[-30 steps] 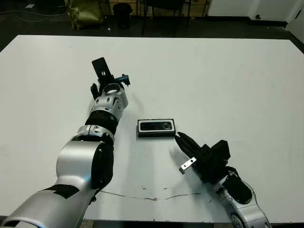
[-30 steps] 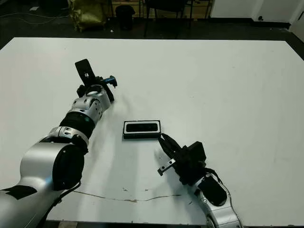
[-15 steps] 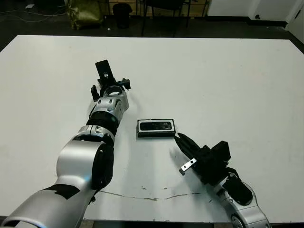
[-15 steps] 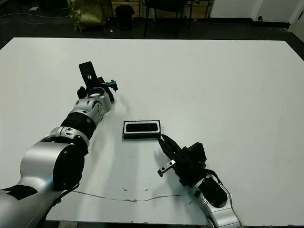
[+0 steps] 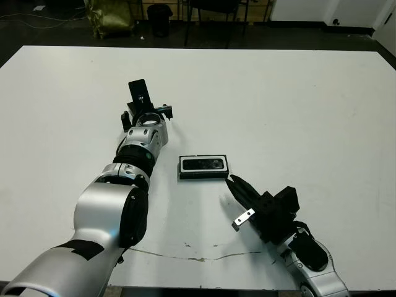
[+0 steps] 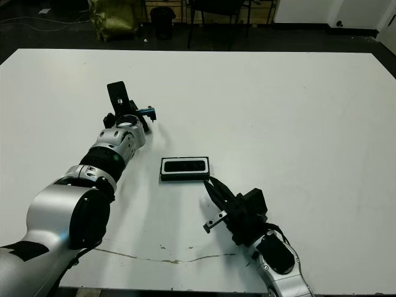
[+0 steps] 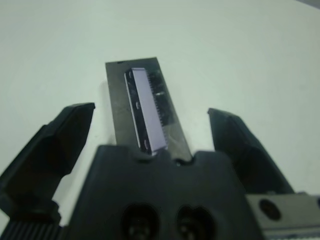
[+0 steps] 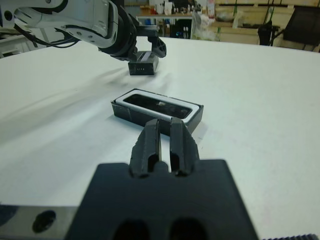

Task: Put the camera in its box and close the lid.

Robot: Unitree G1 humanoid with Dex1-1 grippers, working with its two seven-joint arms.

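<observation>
The camera (image 5: 203,164), a slim black bar, lies inside the white-lined black box (image 5: 183,167) at the table's middle; the right wrist view shows the camera (image 8: 156,103) in the box (image 8: 195,115) too. The lid (image 5: 137,94), black with a pale stripe (image 7: 145,107), lies farther back on the left. My left gripper (image 5: 145,111) is open, one finger on each side of the lid's near end without touching it. My right gripper (image 5: 234,182) is shut and empty, its tip just short of the box's near right corner.
The white table (image 5: 297,111) stretches wide to the right and back. A thin dark crack or scratch (image 5: 185,255) runs near the front edge. Chairs and a yellow bag (image 5: 111,15) stand on the dark floor beyond the far edge.
The left gripper has turned a little, so the black plate on it now points more straight back. The right arm has drawn slightly toward the front edge.
</observation>
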